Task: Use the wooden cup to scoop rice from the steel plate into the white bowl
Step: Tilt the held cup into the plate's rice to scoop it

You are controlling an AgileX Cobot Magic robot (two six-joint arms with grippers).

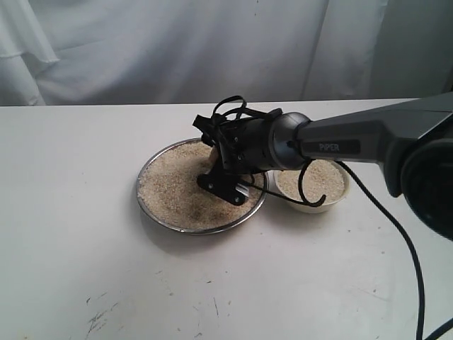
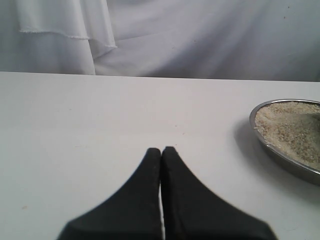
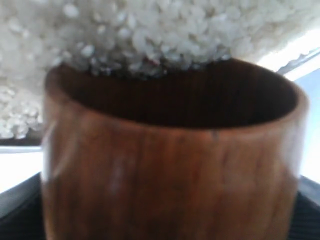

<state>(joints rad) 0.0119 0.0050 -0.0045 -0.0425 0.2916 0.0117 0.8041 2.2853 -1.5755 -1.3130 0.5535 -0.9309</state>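
The steel plate [image 1: 202, 230] lies mid-table, spread with rice [image 1: 177, 191]. My right gripper [image 1: 221, 161] hangs low over the plate's right half, shut on the wooden cup [image 3: 170, 165]. That reddish-brown cup fills the right wrist view, its dark mouth tipped against the rice [image 3: 150, 30]. In the exterior view the gripper hides most of the cup. The white bowl [image 1: 311, 207] stands right beside the plate on the right and holds rice too. My left gripper [image 2: 161, 150] is shut and empty above bare table, with the plate's rim [image 2: 285, 162] and rice [image 2: 290, 127] off to one side.
The white table [image 1: 85, 212] carries a few dark scuff marks near the front. A white cloth backdrop [image 1: 177, 49] hangs behind it. A black cable [image 1: 396, 227] trails from the right arm across the table's right side.
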